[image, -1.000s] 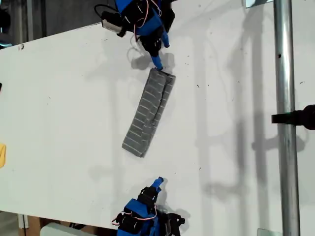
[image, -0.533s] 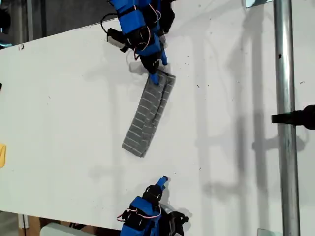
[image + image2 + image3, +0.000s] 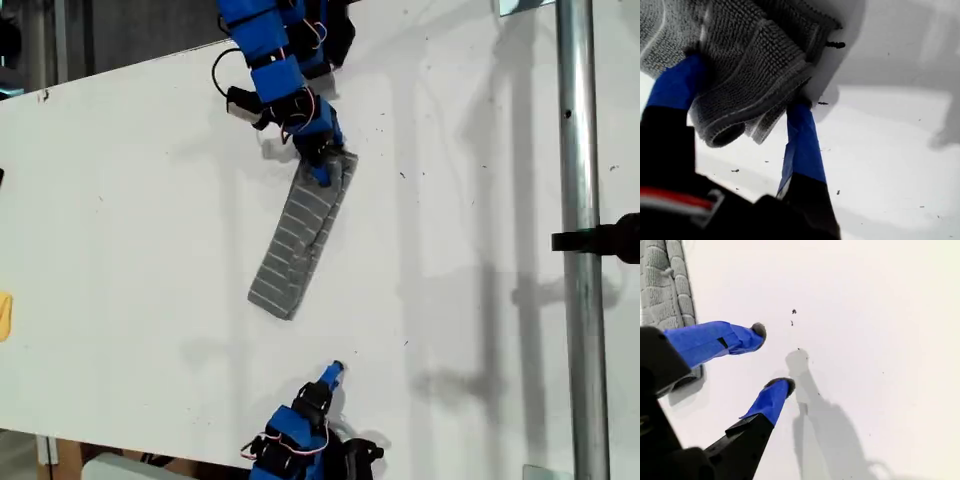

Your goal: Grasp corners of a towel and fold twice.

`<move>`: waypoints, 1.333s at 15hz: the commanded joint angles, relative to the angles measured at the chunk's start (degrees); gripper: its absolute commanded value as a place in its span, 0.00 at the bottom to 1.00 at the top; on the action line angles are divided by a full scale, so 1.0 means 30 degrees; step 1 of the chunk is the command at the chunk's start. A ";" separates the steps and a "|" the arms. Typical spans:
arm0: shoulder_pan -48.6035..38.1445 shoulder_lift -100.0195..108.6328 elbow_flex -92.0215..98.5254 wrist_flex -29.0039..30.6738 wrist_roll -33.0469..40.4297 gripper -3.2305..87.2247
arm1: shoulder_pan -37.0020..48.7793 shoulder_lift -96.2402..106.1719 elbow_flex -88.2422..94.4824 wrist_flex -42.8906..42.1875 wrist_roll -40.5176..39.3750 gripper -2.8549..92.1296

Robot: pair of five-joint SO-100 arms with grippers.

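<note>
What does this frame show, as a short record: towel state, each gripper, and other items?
towel: folded into a long narrow strip, lying flat on the table
first gripper: jaws closed around the towel's end nearer the exterior view's top
second gripper: jaws open, holding nothing, over bare table beside the towel's other end
other items: yellow object at the exterior view's left edge; metal pole at its right

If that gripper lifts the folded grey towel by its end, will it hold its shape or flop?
Likely flop: the towel bunches softly between my first gripper fingers, its layers curling at the edge. The folded strip would probably sag and may unfold. It looks light, and the nubby weave should resist slipping.
</note>
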 commanded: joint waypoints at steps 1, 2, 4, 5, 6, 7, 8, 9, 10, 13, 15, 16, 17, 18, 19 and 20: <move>-0.0381 0.5186 0.0762 0.1670 0.0615 0.20 | 0.0088 -0.0469 -0.1055 -0.1201 -0.0615 0.38; -0.0498 0.7002 0.1201 0.1699 0.1201 0.19 | 0.0557 -0.1318 -0.1699 -0.1289 -0.1201 0.38; -0.0469 1.0107 0.2080 0.2256 0.1260 0.19 | 0.1670 -0.3604 -0.3633 -0.1406 -0.2695 0.38; -0.0439 1.2217 0.2842 0.2695 0.1143 0.19 | 0.2314 -0.4922 -0.4863 -0.1465 -0.3691 0.38; -0.0352 1.2656 0.3281 0.2783 0.0996 0.19 | 0.2988 -0.6357 -0.6357 -0.1172 -0.4717 0.37; -0.0322 1.2715 0.3516 0.2754 0.0937 0.19 | 0.3691 -0.7529 -0.7734 -0.0527 -0.5654 0.33; -0.0264 1.2715 0.3604 0.2754 0.0937 0.19 | 0.4365 -0.8232 -0.8730 0.0205 -0.6240 0.23; -0.0234 1.2715 0.3604 0.2754 0.0996 0.19 | 0.5098 -0.8232 -0.8789 0.0088 -0.7002 0.16; -0.0264 1.2715 0.3604 0.2725 0.1025 0.19 | 0.5713 -0.8174 -0.8789 0.0029 -0.7734 0.07; -0.0410 1.2715 0.3604 0.2695 0.1172 0.19 | 0.6211 -0.6885 -0.8789 0.2285 -0.8877 0.03; -0.0586 1.2715 0.3633 0.2666 0.1260 0.19 | 0.5391 -0.3838 -0.8701 0.6475 -0.8379 0.03; -0.0645 1.2715 0.3633 0.2666 0.1260 0.19 | 0.4717 -0.1582 -0.8672 0.9023 -0.7676 0.03; -0.0645 1.2715 0.3633 0.2666 0.1260 0.19 | 0.4014 0.1055 -0.8496 1.1572 -0.6680 0.03; -0.0645 1.2715 0.3662 0.2637 0.1230 0.19 | 0.3252 0.3750 -0.8320 1.4004 -0.5625 0.03; -0.0674 1.2715 0.3662 0.2607 0.1260 0.19 | 0.2578 0.5918 -0.8467 1.6201 -0.4805 0.03; -0.0674 1.2715 0.3662 0.2578 0.1260 0.18 | 0.1963 0.7295 -0.9170 1.7783 -0.3984 0.03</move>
